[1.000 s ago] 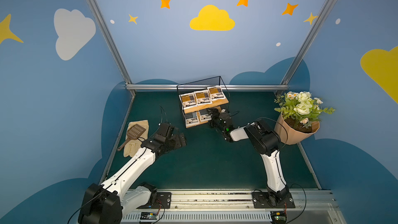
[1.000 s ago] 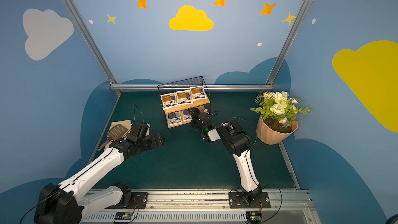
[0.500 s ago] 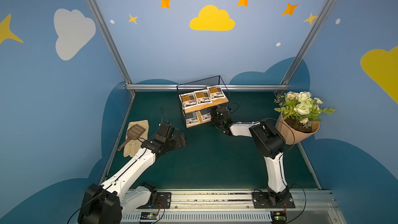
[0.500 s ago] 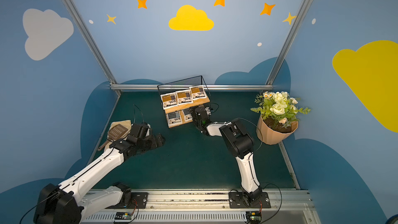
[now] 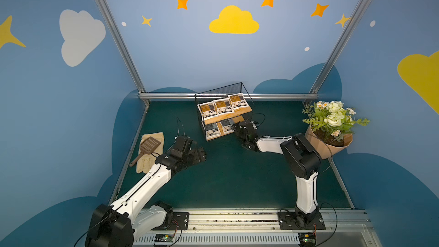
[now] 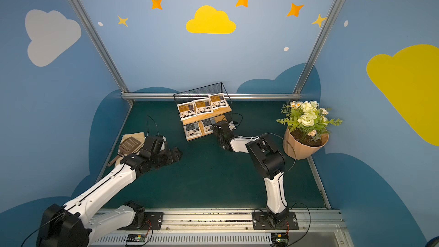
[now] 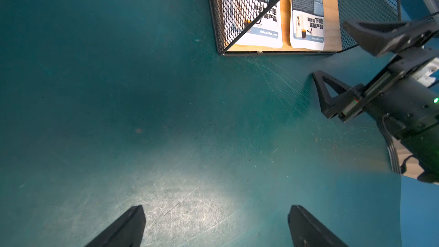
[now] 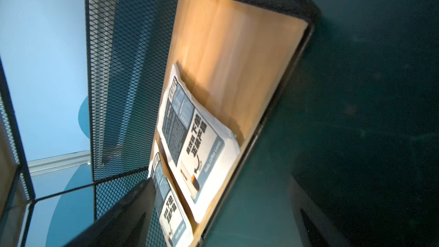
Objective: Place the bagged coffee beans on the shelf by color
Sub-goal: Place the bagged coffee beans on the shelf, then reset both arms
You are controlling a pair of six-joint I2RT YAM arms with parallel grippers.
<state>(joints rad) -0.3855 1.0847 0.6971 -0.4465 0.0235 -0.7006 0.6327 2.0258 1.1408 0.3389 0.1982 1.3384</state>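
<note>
The shelf stands at the back middle of the mat. Three orange-panel bagged coffee beans lie in a row on its upper board, seen in both top views. Two grey-blue bags lie on the lower board, which is bare at its right end. My right gripper hovers low at that right end, open and empty; the right wrist view shows the nearer grey-blue bag ahead of the right gripper. My left gripper is open and empty over bare mat.
A tan flowerpot with white flowers stands at the right edge, behind my right elbow. A cream glove with a brown slotted scoop on it lies at the left edge. Metal rails border the mat.
My right arm has stretched out lower and its gripper has slid a little right, away from the nearer grey-blue bag, jaws staying wide. The left arm and all bags have not moved.
</note>
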